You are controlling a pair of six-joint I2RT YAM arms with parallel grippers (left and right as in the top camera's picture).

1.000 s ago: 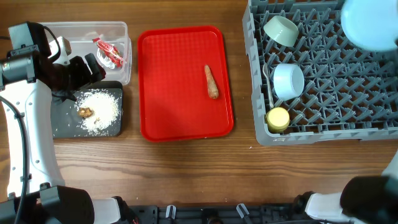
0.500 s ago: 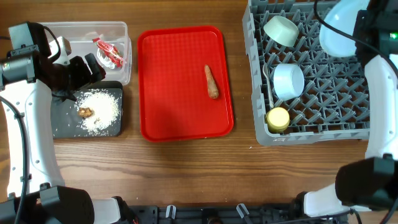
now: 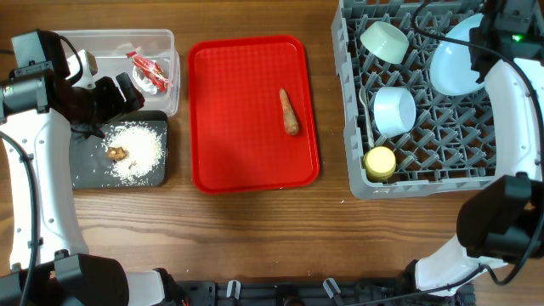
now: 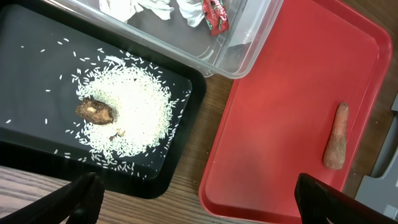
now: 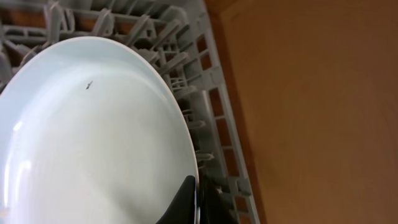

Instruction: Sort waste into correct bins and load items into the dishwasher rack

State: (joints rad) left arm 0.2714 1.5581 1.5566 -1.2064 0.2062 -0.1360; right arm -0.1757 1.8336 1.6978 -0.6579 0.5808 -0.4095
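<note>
The plate [image 3: 455, 61] has come lower, from the top right corner into the upper right of the rack [image 3: 442, 166], and sits tilted among the pegs. The right fingers [image 5: 185, 198] pinch its rim. The left fingers [image 4: 81, 198] are spread wide, holding nothing, above the black bin [image 4: 25, 140] at the left.
</note>
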